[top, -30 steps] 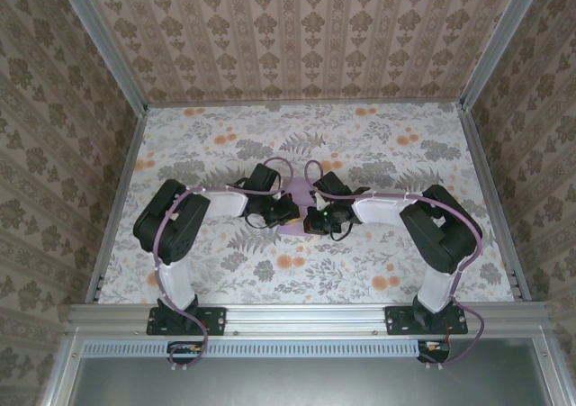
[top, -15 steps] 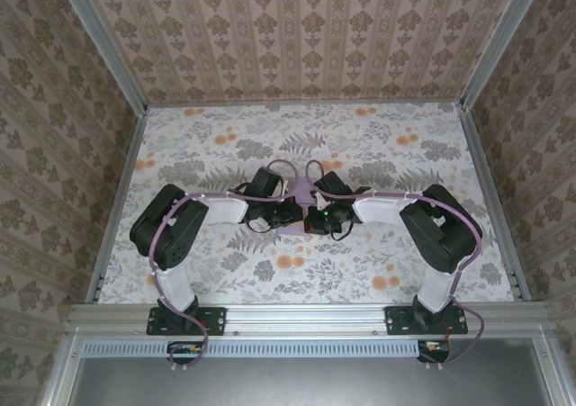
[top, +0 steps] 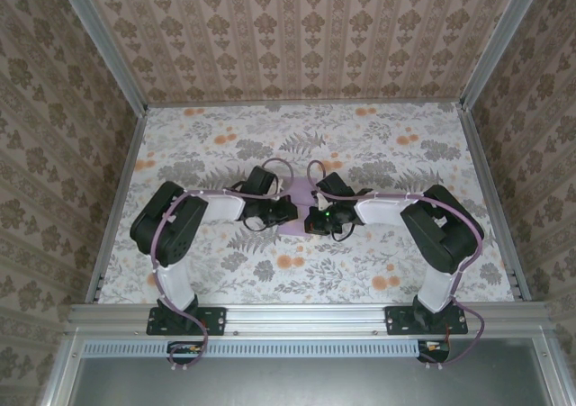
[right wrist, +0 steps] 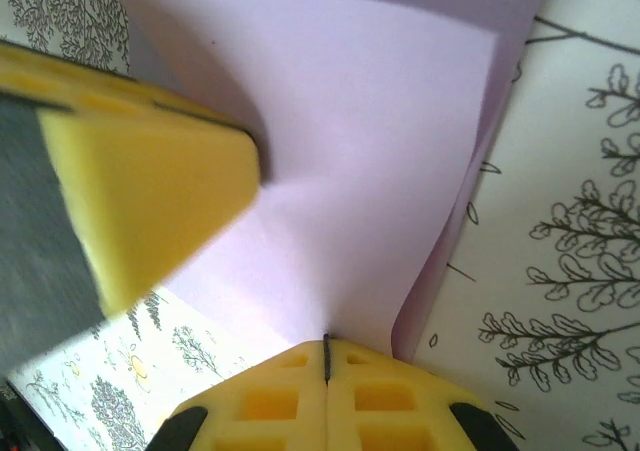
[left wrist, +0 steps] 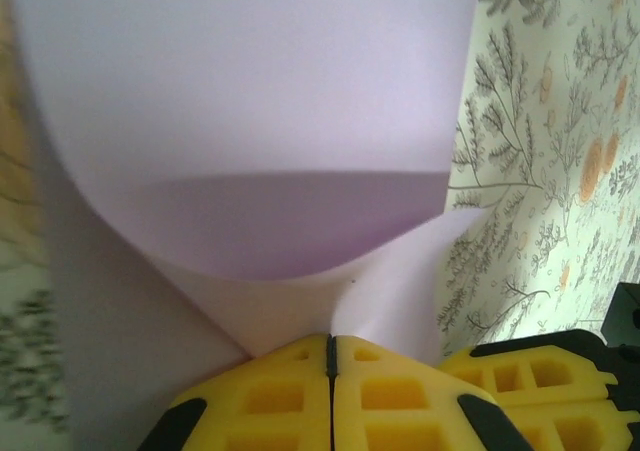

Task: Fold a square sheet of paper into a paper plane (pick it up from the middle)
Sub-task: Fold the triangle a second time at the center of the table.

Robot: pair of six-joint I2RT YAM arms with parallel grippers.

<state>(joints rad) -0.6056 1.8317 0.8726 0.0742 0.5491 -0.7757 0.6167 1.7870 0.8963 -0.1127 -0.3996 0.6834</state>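
The thin lavender-purple square sheet of paper [top: 298,193] is at the middle of the floral-patterned tabletop [top: 378,145], partly lifted off it and curved. The left gripper [left wrist: 330,343], with yellow foam pads, has its jaws pressed together on an edge of the sheet, and the paper bends over in a soft roll just beyond the pads. The right gripper [right wrist: 326,343] also pinches the sheet with jaws closed tight, over the middle of the tabletop, close beside the left one.
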